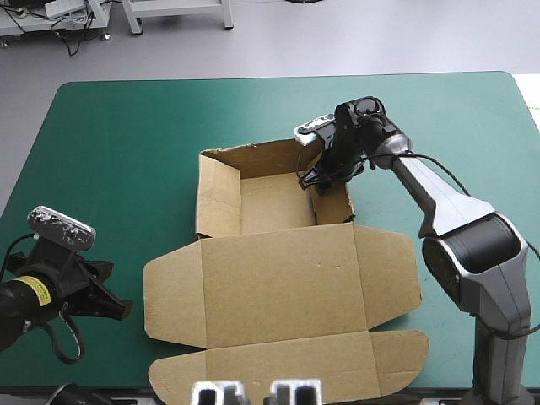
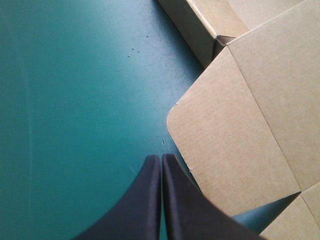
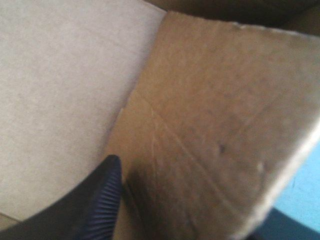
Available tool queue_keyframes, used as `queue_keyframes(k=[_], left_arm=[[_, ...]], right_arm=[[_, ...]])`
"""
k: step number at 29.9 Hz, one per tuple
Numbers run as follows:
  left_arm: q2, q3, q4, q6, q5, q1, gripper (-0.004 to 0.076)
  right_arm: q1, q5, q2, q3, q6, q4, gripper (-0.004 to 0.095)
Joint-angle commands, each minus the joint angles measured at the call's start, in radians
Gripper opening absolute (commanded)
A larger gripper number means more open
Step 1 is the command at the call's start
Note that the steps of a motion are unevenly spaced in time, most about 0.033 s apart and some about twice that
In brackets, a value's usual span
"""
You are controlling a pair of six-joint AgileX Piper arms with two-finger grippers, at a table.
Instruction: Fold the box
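The box [image 1: 283,278] lies in the middle of the table [image 1: 126,152], its tray raised and its lid flat toward the near edge. The tray's right wall is straddled by the right gripper [image 1: 321,180]. The left gripper [image 2: 161,167] is closed and empty beside the lid's flap. The wall should be pressed squarely down until its tuck is seated.

The box [image 1: 285,283] lies in the middle of the table [image 1: 126,143], tray behind, lid flat in front. The right gripper [image 1: 314,181] straddles the tray's right wall. The left gripper [image 1: 122,309] sits left of the lid.
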State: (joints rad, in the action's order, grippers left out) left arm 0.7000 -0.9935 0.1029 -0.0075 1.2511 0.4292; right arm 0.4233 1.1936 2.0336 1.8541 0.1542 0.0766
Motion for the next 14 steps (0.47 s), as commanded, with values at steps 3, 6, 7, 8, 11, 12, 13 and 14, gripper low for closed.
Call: queue_keyframes(k=[3, 6, 7, 8, 11, 12, 13, 14], left_arm=[[0.001, -0.022, 0.006, -0.009, 0.042, 0.006, -0.0004], [0.001, -0.022, 0.008, -0.009, 0.04, 0.006, -0.0004], [0.001, -0.022, 0.011, -0.009, 0.038, 0.006, -0.0004], [0.001, -0.022, 0.016, -0.009, 0.036, 0.006, -0.0004], [0.001, -0.022, 0.032, -0.009, 0.036, 0.006, -0.0004], [0.001, -0.022, 0.034, -0.009, 0.036, 0.006, -0.0004], [0.001, -0.022, 0.034, -0.009, 0.036, 0.006, -0.0004], [0.001, -0.022, 0.034, -0.009, 0.036, 0.006, -0.0004]], right_arm=[[-0.019, -0.037, -0.054, 0.029, 0.025, -0.018, -0.0014], [-0.047, -0.033, -0.054, 0.029, 0.03, -0.014, -0.0023], [-0.056, -0.032, -0.054, 0.029, 0.03, -0.014, -0.0024], [-0.068, -0.027, -0.054, 0.031, 0.035, -0.014, -0.0024], [-0.103, 0.006, -0.054, 0.055, 0.069, -0.014, -0.0024], [-0.122, 0.022, -0.054, 0.071, 0.087, -0.014, -0.0024], [-0.134, 0.026, -0.054, 0.081, 0.089, -0.014, -0.0024], [-0.156, 0.034, -0.054, 0.102, 0.089, -0.014, -0.0024]])
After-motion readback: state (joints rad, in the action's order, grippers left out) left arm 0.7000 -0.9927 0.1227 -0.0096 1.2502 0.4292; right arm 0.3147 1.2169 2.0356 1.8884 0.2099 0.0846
